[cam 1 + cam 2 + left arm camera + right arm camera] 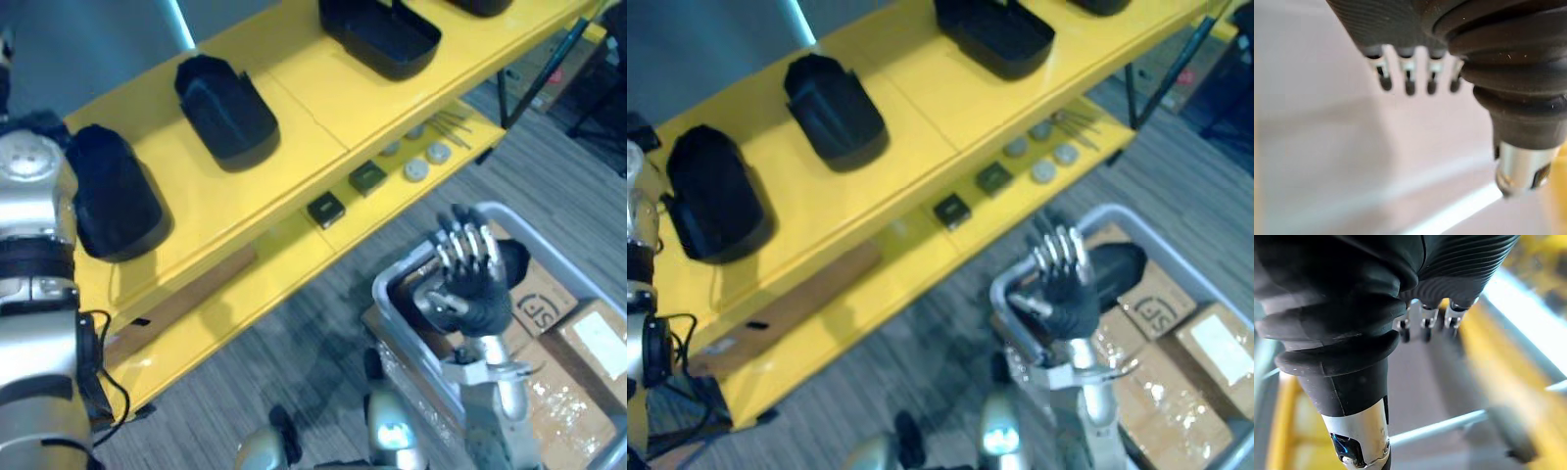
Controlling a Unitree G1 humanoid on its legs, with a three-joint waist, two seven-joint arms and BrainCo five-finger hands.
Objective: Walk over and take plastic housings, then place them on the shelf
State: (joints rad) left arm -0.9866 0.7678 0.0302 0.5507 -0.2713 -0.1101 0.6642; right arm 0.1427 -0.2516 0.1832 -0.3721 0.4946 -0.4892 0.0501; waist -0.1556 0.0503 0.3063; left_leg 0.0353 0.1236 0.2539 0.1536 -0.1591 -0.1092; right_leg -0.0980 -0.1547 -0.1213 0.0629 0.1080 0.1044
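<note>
The right hand [468,279] is raised above a grey bin [392,277], fingers straight and spread, holding nothing; one black housing [1122,262] lies in the bin just behind it. Four more black housings [227,108] sit apart along the top of the yellow shelf [304,88]; the left hand [1408,78] hangs with relaxed fingers, empty

Right hand [468,284] upright, fingers [472,245] straight; left hand [1396,24] loose-fingered, empty.
</note>
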